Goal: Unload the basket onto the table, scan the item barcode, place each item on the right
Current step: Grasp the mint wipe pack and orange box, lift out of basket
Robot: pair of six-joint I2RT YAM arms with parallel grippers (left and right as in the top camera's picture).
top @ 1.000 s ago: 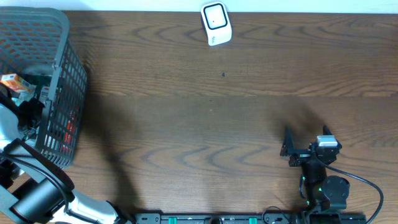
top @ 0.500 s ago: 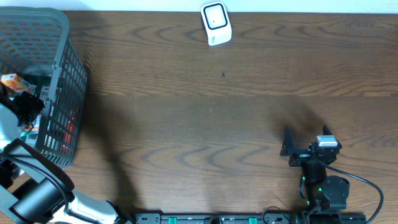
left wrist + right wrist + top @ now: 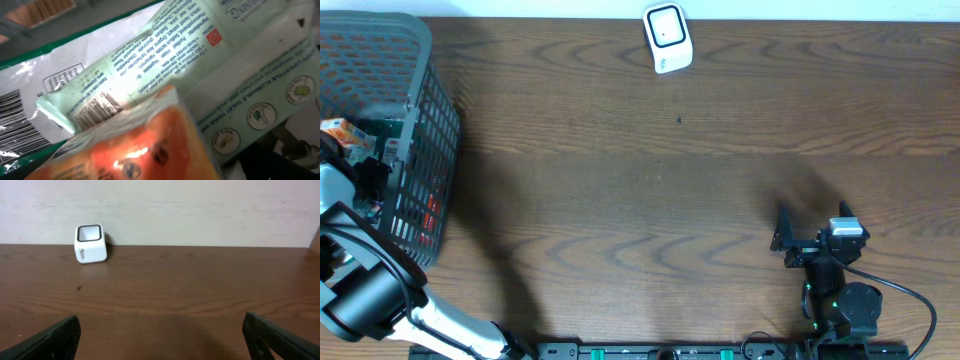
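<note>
My left gripper [image 3: 365, 178] reaches down into the grey mesh basket [image 3: 425, 70] at the table's left edge. Its fingers do not show in the left wrist view, which is filled by packets lying close below. An orange packet [image 3: 140, 145] lies nearest, on top of a pale green packet [image 3: 165, 50] with a small barcode [image 3: 97, 111]. A white packet [image 3: 15, 110] with a larger barcode lies at the left. The white scanner [image 3: 667, 38] [image 3: 90, 243] stands at the table's far edge. My right gripper [image 3: 812, 225] [image 3: 160, 340] rests open over bare wood at the near right.
The basket's tall mesh walls surround my left gripper. An orange box [image 3: 342, 132] shows inside the basket near its left side. Dark wooden table [image 3: 650, 180] stretches between basket, scanner and right arm. A pale wall [image 3: 200, 205] rises behind the scanner.
My left arm has shifted slightly inside the basket, dipping a little nearer the packets. The right arm has not moved.
</note>
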